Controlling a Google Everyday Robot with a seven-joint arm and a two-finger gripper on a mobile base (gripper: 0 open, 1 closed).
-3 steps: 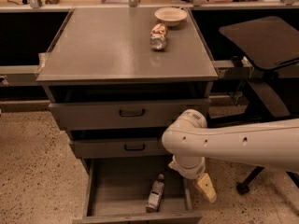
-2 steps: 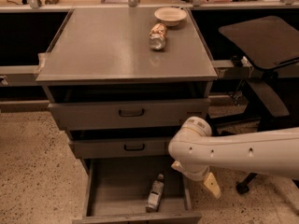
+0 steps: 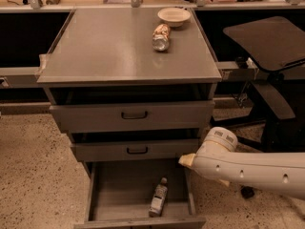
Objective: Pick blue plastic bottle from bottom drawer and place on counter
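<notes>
The blue plastic bottle (image 3: 158, 198) lies on its side in the open bottom drawer (image 3: 114, 194), near the front right, white cap pointing toward the back. My gripper (image 3: 187, 160) is on the end of the white arm (image 3: 248, 168) that comes in from the right. It hangs at the drawer's right side, just below the middle drawer's right corner, above and to the right of the bottle and apart from it. The counter (image 3: 109, 46) is the grey cabinet top above.
A stubby copper-and-silver container (image 3: 161, 36) lies on the counter's back right, with a pale bowl (image 3: 174, 16) behind it. A dark office chair (image 3: 267, 39) on wheels is at the right. The two upper drawers (image 3: 133, 116) are slightly pulled out. The floor is speckled.
The arm has shifted a little to the side. The gripper has turned and stayed at about the same height. The bottle has not moved.
</notes>
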